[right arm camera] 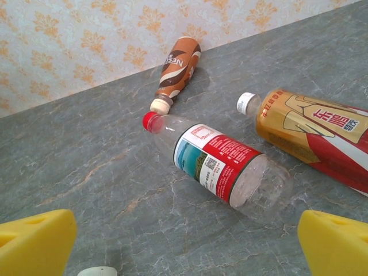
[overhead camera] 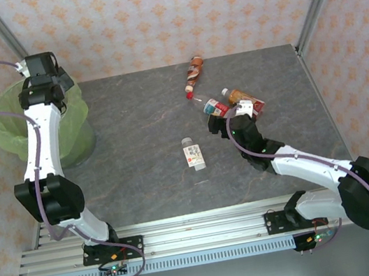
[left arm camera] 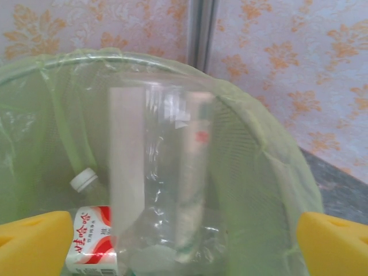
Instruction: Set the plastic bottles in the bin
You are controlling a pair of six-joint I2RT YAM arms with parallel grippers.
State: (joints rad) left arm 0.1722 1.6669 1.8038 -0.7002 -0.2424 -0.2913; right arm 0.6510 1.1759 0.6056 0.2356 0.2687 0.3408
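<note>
Overhead, puts the left arm at full reach, left fingers above the bin at the far left corner of the worktop, probably so as to drop straight into the liner and clear the rim. Cannot tell their gap from here. Puts the right fingers well above the worktop, beside a cluster at far right: red-cap bottle and amber bottle side by side, brown bottle apart beyond them, small bottle alone near the middle. All four lying flat, outside the bin.

Next, from the left wrist: looks down into the green liner with both yellow fingers wide apart, touching nothing. Between them, a blurred clear bottle, upright, inside the rim. Judging by the blur and the open gap, probably in free fall. Below it, a labelled bottle and a white cap at the bottom.

Then, from the right wrist: fingers spread wide and empty, with the red-cap bottle lying slantwise ahead, the amber one just beside it to the right, the brown one farther off near the wall. Looks like lining up on the red-cap bottle, nearest of the three.

Lastly, the setting: flat grey worktop, marble-veined and matt, with round bottles liable to roll on it. Closed in by orange-patterned wallpaper panels and metal posts.
</note>
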